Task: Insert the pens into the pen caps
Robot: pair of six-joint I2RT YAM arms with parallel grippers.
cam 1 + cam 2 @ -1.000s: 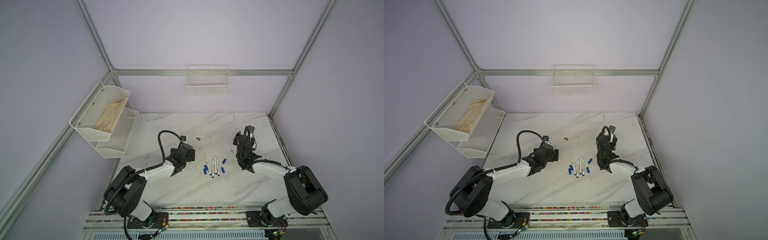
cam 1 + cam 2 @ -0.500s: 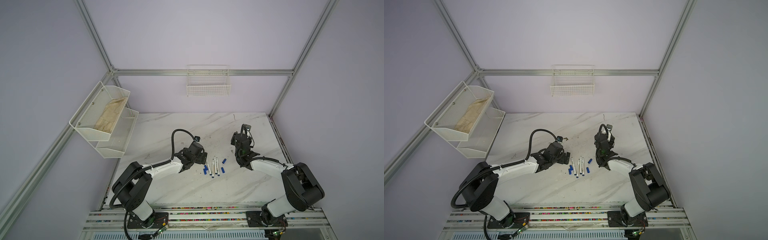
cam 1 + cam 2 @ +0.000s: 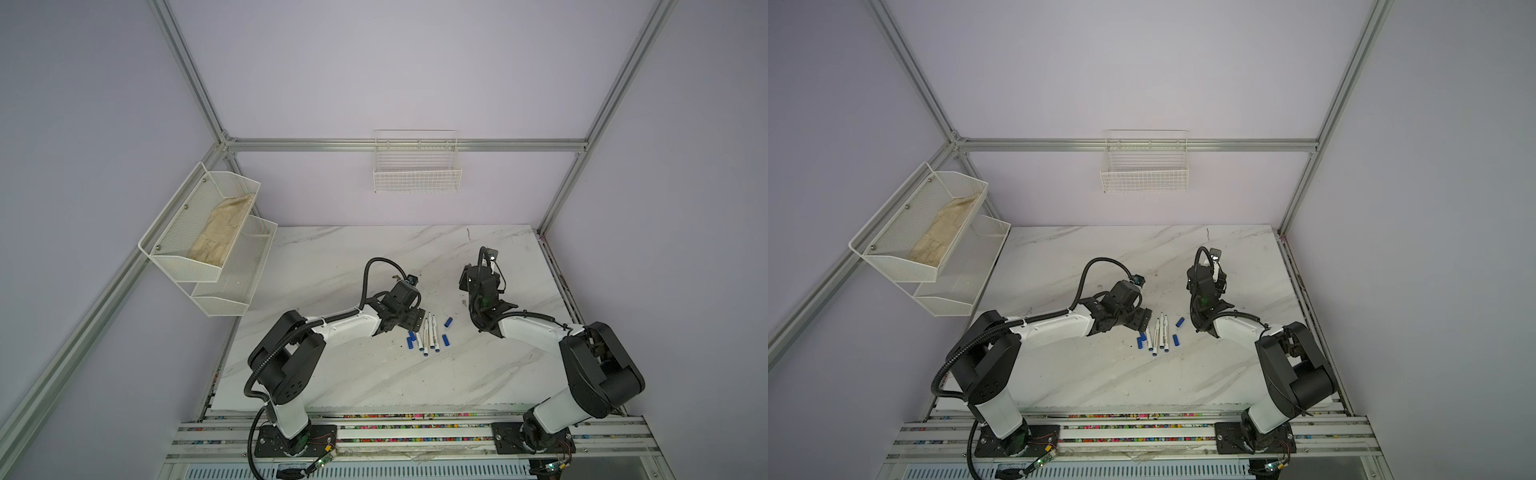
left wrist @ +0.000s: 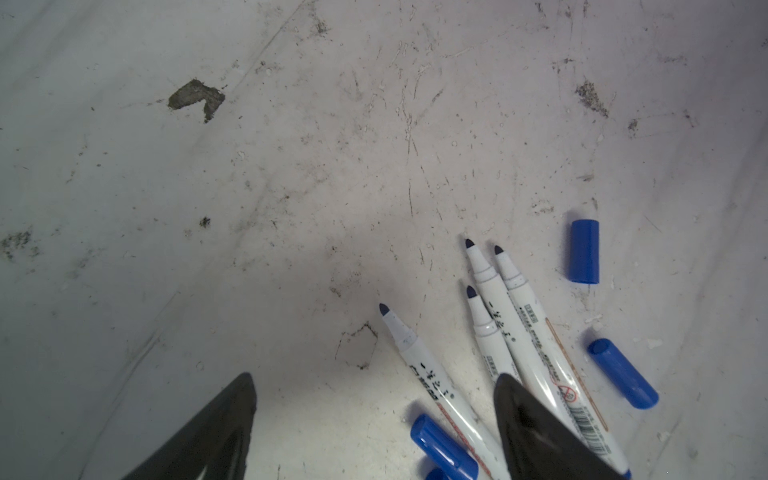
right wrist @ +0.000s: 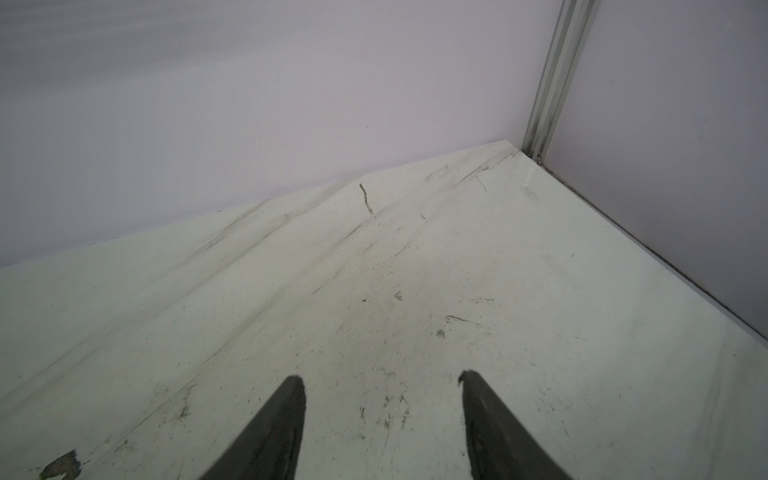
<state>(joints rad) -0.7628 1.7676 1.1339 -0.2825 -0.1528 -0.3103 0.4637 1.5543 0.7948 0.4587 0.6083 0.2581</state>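
Several white pens [image 3: 428,334] lie side by side near the middle of the marble table [image 3: 332,257], dark tips pointing to the back. Several blue pen caps lie loose around them, such as one [image 3: 448,321] on their right and one [image 3: 410,341] on their left. My left gripper [image 3: 415,321] is open, low over the left side of the group. In the left wrist view the left gripper [image 4: 376,378] straddles the leftmost pen [image 4: 419,365] and a pen cap [image 4: 442,446]; the right finger [image 4: 523,419] overlaps the other pens. My right gripper [image 5: 381,375] is open and empty, right of the pens.
A white wire basket [image 3: 417,174] hangs on the back wall. A two-tier mesh shelf [image 3: 208,232] with a cloth is on the left wall. Aluminium frame posts and walls bound the table, with a corner post [image 5: 552,79] ahead of the right gripper.
My left arm has reached right across the table to the pens, and its jaws have narrowed a little. My right gripper has shifted slightly left and back.
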